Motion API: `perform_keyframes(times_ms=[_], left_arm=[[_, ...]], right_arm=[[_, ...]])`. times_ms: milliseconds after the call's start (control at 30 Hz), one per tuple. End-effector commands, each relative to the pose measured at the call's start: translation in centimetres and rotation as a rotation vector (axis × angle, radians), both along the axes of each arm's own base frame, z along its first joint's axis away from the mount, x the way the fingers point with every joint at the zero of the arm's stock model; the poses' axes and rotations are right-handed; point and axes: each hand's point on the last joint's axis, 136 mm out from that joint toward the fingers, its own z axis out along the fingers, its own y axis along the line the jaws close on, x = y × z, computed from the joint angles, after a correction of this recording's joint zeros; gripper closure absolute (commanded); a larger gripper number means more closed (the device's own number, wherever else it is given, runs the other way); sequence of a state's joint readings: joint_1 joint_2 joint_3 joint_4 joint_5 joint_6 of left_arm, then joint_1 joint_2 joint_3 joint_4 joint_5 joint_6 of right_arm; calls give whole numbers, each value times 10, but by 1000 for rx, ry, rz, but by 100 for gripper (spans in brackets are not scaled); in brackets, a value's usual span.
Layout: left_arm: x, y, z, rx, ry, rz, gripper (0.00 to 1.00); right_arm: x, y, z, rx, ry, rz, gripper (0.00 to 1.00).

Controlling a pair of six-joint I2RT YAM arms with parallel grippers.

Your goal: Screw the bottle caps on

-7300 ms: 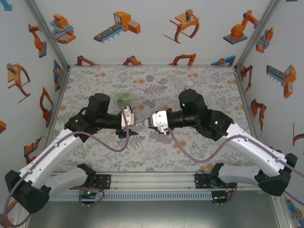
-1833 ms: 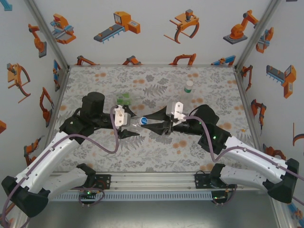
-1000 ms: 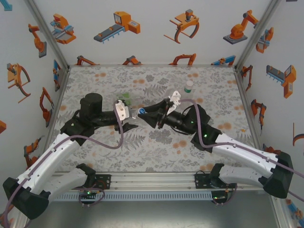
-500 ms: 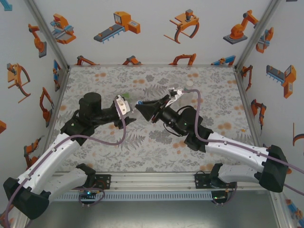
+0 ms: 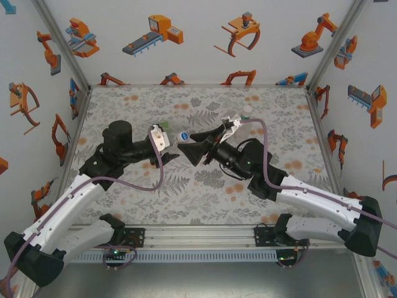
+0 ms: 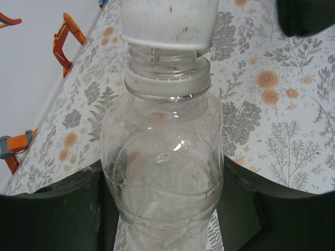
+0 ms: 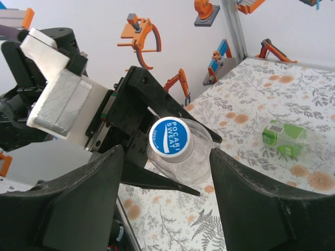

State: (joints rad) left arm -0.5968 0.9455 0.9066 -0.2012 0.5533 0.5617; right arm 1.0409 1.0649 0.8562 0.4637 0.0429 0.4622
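Observation:
A clear bottle (image 6: pixel 162 157) is held near its shoulder in my left gripper (image 6: pixel 162 183), which is shut on it. Its screw cap (image 7: pixel 169 137), blue on top with white print, sits on the neck (image 6: pixel 167 68) and shows from above as a blue cap (image 5: pixel 183 136). My right gripper (image 7: pixel 166 152) is open, its fingers (image 7: pixel 78 198) on either side of the cap with a gap to it. From above, the right gripper (image 5: pixel 188 148) faces the left gripper (image 5: pixel 172 146). A second bottle (image 7: pixel 285 138) with a green label lies on the table.
A small upright bottle with a pale cap (image 5: pixel 247 109) stands at the back right, just behind the right wrist. The lying bottle's green label (image 5: pixel 162 129) shows behind the left gripper. Patterned walls close in the floral table (image 5: pixel 124 105) on three sides.
Half a second ago the right gripper's fingers covered the cap; they have since opened wider and the blue cap shows again. The left gripper holds the bottle in place.

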Motion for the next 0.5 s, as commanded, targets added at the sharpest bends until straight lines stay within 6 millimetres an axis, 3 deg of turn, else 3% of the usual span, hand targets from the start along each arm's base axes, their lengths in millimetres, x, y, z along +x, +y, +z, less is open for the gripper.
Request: perform_keyframes(times_ms=[0, 233, 467], left_arm=[[-9, -3, 10, -31, -22, -45, 100], [-22, -7, 4, -2, 7, -134, 100], [-44, -18, -9, 53, 125, -300, 100]], right_arm=[[-14, -7, 22, -25, -72, 26, 36], [-30, -31, 24, -281, -260, 11, 36], [-78, -33, 4, -628, -520, 292, 42]])
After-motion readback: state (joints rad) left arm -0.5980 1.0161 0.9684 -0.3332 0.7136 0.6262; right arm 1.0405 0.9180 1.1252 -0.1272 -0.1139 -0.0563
